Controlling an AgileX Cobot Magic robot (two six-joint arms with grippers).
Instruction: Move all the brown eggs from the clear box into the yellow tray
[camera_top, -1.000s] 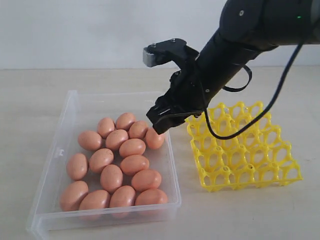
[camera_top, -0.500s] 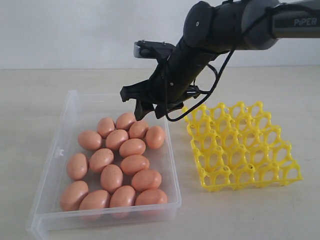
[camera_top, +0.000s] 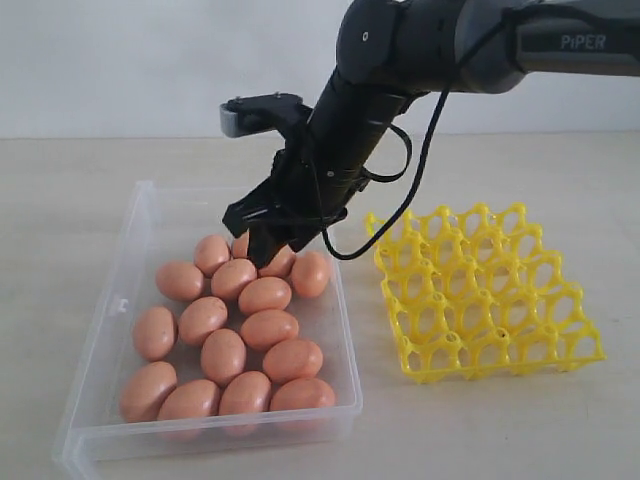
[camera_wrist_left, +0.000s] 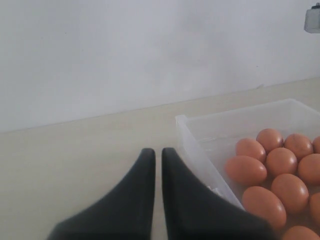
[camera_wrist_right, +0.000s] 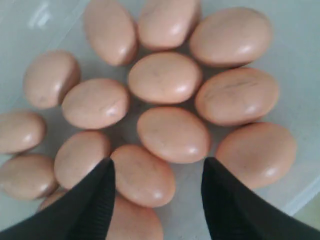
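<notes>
My left gripper (camera_wrist_left: 156, 152) is out of the exterior view. My left wrist camera shows its two dark fingers pressed almost together with nothing between them, well above the pale surface (camera_top: 480, 430), outside the clear box and near one of its corners.

At the left of the exterior view the clear box (camera_top: 110, 330) lies flat on the surface, its long side running away from the camera. The brown eggs (camera_top: 223, 355) are all in it, about sixteen, packed in one layer and touching each other. They fill the near end and the middle, while the far end of the floor is bare. Every egg I can see is in this box.

Over the far edge of that cluster hangs my right gripper (camera_top: 275, 240), on the arm that reaches in from the upper right and across the box's right wall. It points down and partly hides one far egg. Its jaws stand about an egg's width apart and have hold of nothing. In my right wrist view the gripper (camera_wrist_right: 159, 162) looks straight down on the eggs, one finger on either side of a pair lying end to end. I cannot tell whether the fingertips (camera_wrist_right: 107, 172) touch any shell.

To the right, just beside the box but apart from it, the yellow tray (camera_top: 490, 300) sits flat on the surface, a lattice of round cups with raised peaks.
</notes>
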